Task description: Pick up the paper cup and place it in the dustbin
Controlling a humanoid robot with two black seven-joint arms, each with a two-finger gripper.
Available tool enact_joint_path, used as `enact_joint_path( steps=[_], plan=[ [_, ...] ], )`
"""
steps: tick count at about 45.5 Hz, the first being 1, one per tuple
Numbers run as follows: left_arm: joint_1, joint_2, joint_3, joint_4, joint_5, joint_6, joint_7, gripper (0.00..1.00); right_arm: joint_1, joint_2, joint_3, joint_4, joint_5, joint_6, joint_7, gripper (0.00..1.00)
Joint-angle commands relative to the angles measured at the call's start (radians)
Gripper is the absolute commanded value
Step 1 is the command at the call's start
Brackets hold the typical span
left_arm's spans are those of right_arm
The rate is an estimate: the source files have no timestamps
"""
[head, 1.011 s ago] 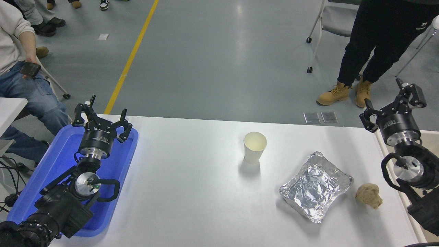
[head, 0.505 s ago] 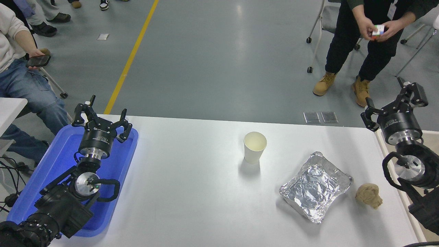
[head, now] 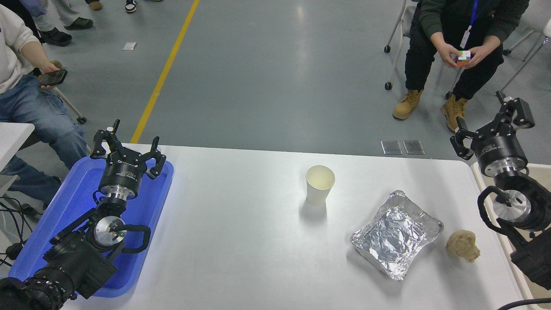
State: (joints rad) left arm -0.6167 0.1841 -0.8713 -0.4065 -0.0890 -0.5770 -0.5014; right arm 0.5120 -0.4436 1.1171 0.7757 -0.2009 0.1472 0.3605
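The white paper cup (head: 320, 184) stands upright near the middle of the white table (head: 241, 241), rim up, cream inside showing. My right gripper (head: 490, 122) is open at the table's far right corner, well to the right of the cup and touching nothing. Below that arm, a strip of the beige dustbin (head: 495, 224) shows along the right edge, mostly hidden by the arm. My left gripper (head: 127, 146) is open and parked over the blue tray at the left.
A crumpled silver foil tray (head: 396, 234) lies right of the cup, with a tan lump (head: 462, 244) beside it. A blue plastic tray (head: 142, 206) sits under the left arm. People sit at the far left and far right, beyond the table.
My right gripper has shifted slightly up and left. The person at the far right sat down, holding a coloured cube. Cup and left arm have not moved.
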Motion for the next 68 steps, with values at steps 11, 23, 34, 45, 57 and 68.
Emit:
enact_joint_path(
  steps=[11, 23, 34, 45, 57, 68],
  plan=[
    [0.000, 0.000, 0.000, 0.000, 0.000, 0.000, 0.000, 1.00, 0.131, -0.196, -0.287, -0.015, 0.005, -0.003, 0.000, 1.00],
    [0.000, 0.000, 0.000, 0.000, 0.000, 0.000, 0.000, 1.00, 0.394, -0.372, -0.824, -0.016, 0.012, -0.005, 0.000, 1.00],
    [0.000, 0.000, 0.000, -0.002, 0.000, 0.000, 0.000, 1.00, 0.693, -0.412, -1.292, -0.018, 0.020, -0.005, -0.003, 1.00],
    [0.000, 0.000, 0.000, -0.002, 0.000, 0.000, 0.000, 1.00, 0.993, -0.379, -1.631, -0.015, -0.005, 0.031, -0.015, 1.00],
    [0.000, 0.000, 0.000, -0.002, 0.000, 0.000, 0.000, 1.00, 1.295, -0.218, -2.085, -0.015, -0.018, 0.277, -0.015, 1.00],
    [0.000, 0.000, 0.000, 0.000, 0.000, 0.000, 0.000, 1.00, 1.432, -0.054, -2.266, -0.003, -0.023, 0.494, -0.017, 1.00]
  ],
)
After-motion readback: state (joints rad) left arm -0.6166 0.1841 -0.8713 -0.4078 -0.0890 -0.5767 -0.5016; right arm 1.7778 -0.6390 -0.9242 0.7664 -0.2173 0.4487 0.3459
